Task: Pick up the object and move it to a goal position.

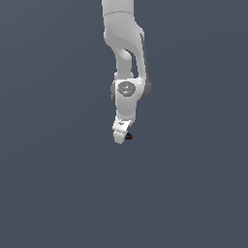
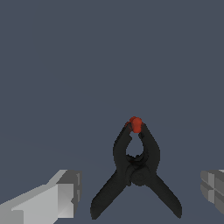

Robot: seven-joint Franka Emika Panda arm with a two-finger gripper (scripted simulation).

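Hanging down from the top of the exterior view, the white arm (image 1: 125,48) ends in the gripper (image 1: 124,137), low in the middle of the frame over a plain slate-grey floor (image 1: 53,184). Right at the gripper's tip, on the exterior view's right side of it, sits the object (image 1: 129,136), a tiny black thing w/ a red dot, touching or nearly touching the white hand; too small there to say which.

Wrist view shows it much better. The object (image 2: 136,168) is a black spring clamp: two handles splayed apart at one end, two curved arms meeting at a small red tip (image 2: 136,124) at the other. It lies flat on the grey floor, between the two fingers, approx. centred. One finger (image 2: 52,199) shows as a pale grey block, the other finger (image 2: 213,188) just peeks in at the frame edge. Jaws stand wide apart, w/ clear gaps on both sides of the clamp, gripping nothing.
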